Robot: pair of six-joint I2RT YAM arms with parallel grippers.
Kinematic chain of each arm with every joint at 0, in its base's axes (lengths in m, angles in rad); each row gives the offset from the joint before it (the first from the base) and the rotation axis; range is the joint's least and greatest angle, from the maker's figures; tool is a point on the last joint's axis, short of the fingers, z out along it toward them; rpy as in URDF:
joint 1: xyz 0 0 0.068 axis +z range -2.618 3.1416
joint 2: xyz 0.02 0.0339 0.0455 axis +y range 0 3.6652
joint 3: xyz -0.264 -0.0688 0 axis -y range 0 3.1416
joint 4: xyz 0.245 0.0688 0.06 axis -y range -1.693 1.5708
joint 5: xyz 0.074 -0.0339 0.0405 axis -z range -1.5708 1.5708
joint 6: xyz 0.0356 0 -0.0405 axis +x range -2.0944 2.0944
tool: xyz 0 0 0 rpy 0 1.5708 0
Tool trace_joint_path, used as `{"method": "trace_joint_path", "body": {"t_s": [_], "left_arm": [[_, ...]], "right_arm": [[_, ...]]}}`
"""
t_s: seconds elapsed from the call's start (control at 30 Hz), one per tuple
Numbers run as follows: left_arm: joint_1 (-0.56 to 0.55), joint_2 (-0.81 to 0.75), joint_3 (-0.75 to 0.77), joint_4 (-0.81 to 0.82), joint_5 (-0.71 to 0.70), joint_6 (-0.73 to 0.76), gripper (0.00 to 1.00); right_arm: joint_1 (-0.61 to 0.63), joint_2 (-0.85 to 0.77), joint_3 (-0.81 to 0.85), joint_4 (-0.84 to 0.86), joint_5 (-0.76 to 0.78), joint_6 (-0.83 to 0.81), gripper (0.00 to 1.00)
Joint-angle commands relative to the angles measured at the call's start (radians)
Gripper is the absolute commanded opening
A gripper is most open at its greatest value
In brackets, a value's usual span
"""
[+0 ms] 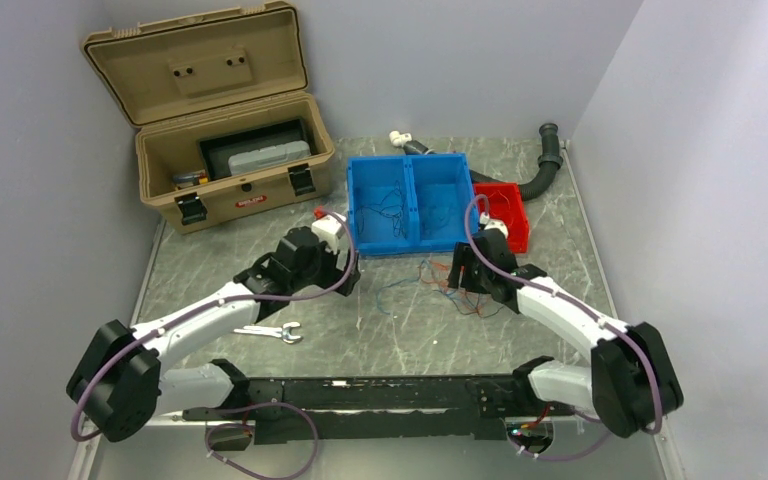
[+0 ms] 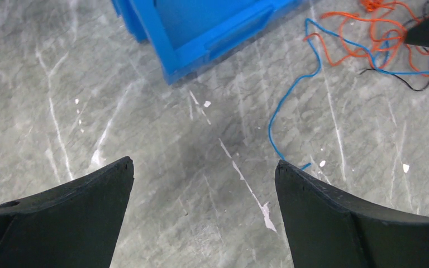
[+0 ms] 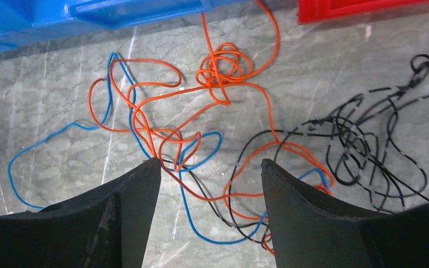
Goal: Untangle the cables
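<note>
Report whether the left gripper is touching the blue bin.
Apart. The left wrist view shows the open left gripper over bare table, a clear stretch short of the blue bin.

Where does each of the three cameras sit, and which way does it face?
Top external: above, behind the bases, looking down on the table; left arm and right arm show.
Left wrist: on the left arm, facing down at table by the blue bin; open left gripper below.
Right wrist: on the right arm, facing down at the cables; open right gripper below.
Shared: both wrist views show blue bin and cables.
</note>
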Motion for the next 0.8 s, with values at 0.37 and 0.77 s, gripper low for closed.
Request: {"method": "trace_joint_path", "body": {"t_s": [0.37, 0.77], "left_arm": [[-0.078, -0.019, -0.145, 0.414, 0.201, 0.121, 0.99], [-0.088, -0.026, -0.129, 0.39, 0.18, 0.138, 1.0]], "right_arm": [[0.057, 0.242, 0.12, 0.164, -0.157, -0.026, 0.0], [0.162, -0.005, 0.227, 0.089, -0.367, -0.064, 0.0]]}}
